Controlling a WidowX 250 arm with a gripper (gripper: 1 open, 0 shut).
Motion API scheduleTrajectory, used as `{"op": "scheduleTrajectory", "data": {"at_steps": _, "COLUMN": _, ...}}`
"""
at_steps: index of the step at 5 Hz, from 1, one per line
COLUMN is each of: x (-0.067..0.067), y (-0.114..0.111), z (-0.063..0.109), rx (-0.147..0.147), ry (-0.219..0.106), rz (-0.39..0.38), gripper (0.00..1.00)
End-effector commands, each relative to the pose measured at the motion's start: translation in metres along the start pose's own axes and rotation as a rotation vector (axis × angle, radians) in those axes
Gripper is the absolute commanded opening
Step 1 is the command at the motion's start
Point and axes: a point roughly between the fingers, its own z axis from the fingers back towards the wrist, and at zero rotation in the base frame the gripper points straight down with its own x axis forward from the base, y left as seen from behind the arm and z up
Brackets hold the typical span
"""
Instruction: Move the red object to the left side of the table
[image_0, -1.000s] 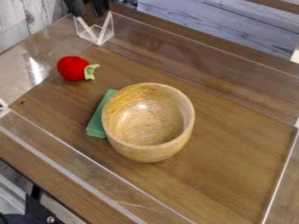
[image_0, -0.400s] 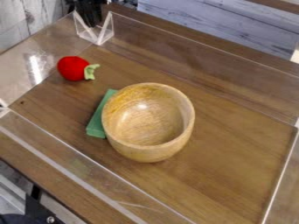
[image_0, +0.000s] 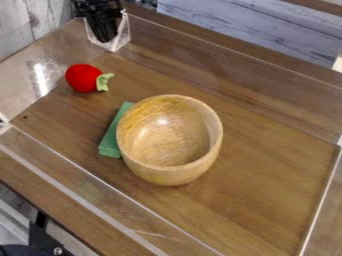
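Note:
The red object (image_0: 86, 77) is a small red toy fruit with a light green stem. It lies on the brown wood-grain table (image_0: 254, 110) near the left acrylic wall. My gripper (image_0: 102, 22) is a dark shape at the top left edge of the camera view, behind the fruit and well apart from it. Only its lower part shows, and I cannot make out how its jaws stand. Nothing is visibly held in it.
A large wooden bowl (image_0: 170, 138) stands near the middle of the table, partly on a flat green block (image_0: 112, 132). Low clear acrylic walls (image_0: 40, 60) edge the tabletop, with a clear corner piece (image_0: 114, 42) just below the gripper.
The gripper has come lower and further into view at the top left. The red fruit, bowl and block have not moved.

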Motion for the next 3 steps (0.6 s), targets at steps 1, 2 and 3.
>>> {"op": "scheduleTrajectory", "data": {"at_steps": 1, "x": 0.007, "y": -0.006, "z": 0.021, "rx": 0.02, "ry": -0.041, "rz": -0.065, "gripper": 1.0}}
{"op": "scheduleTrajectory", "data": {"at_steps": 2, "x": 0.006, "y": -0.018, "z": 0.022, "rx": 0.002, "ry": -0.04, "rz": -0.047, "gripper": 1.0}}
{"op": "scheduleTrajectory", "data": {"at_steps": 3, "x": 0.005, "y": -0.032, "z": 0.026, "rx": -0.012, "ry": -0.047, "rz": -0.037, "gripper": 1.0}}
